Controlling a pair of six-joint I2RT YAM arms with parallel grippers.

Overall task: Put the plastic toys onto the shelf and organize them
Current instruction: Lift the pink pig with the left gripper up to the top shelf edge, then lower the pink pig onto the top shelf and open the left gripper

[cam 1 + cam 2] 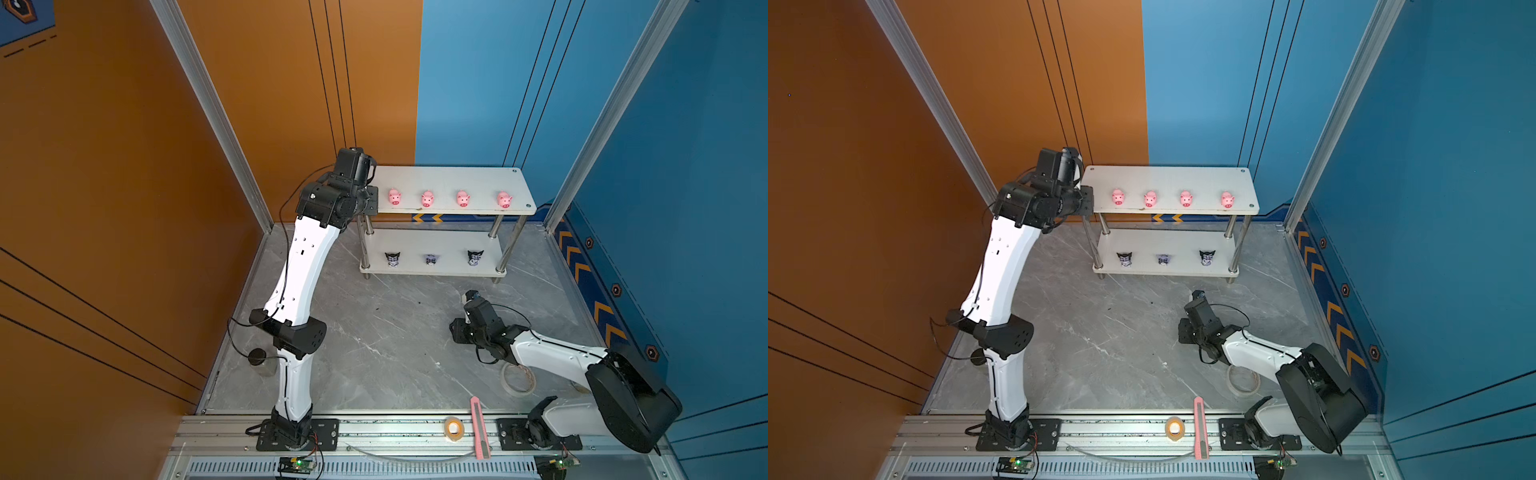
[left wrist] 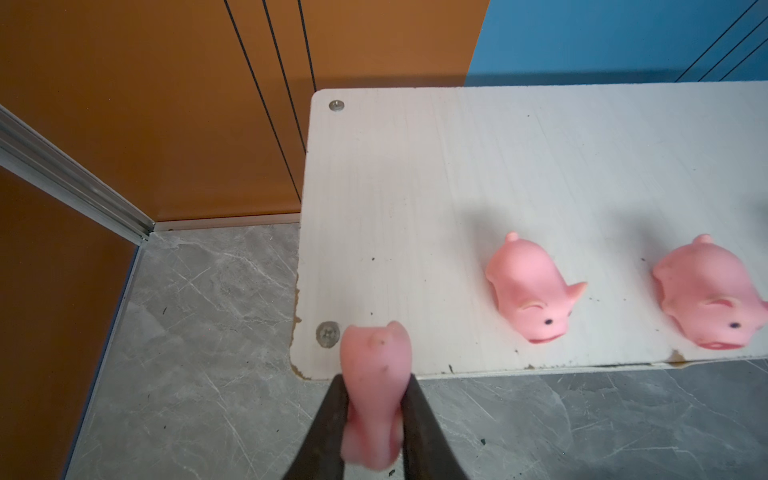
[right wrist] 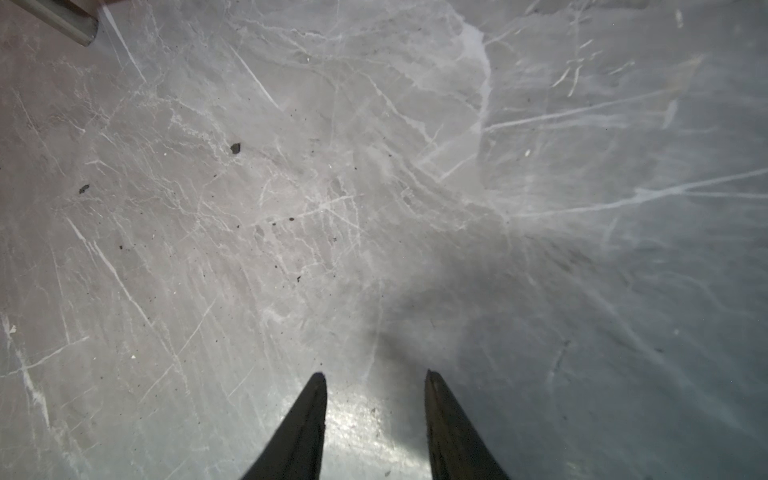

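Right tool (image 3: 374, 373), the nearer of the two, hovered low over the grey marble-patterned desk (image 3: 291, 187) with its dark tapered fingers parted and nothing between them. Beyond it stood the small two-tier shelf (image 1: 457, 178) of white boards on chrome tube legs. On its lower board three tiny black-eared, white-and-purple figurines (image 1: 431, 259) stood in a line. Farther up, the left tool (image 2: 375, 377) was closed narrowly on a small pink soft-looking pig (image 2: 376, 353), pinching it across the body so that the toy's long axis ran out along the fingers toward the board. It hung at the top board's front left corner, just beside the corner screw (image 2: 328, 333). Four matching pink pigs (image 1: 427, 198) sat in an even row near the front edge, snouts toward the front. The bare place lay to the right of the held pig, between the corner and the nearest pig of the row (image 2: 530, 286). I judged the next move a short shift that way and down, with the left arm plainly the nearer and the right well apart. The board looked matte and chipped at its edge; the pigs looked smooth, rounded, likely to squash a little.
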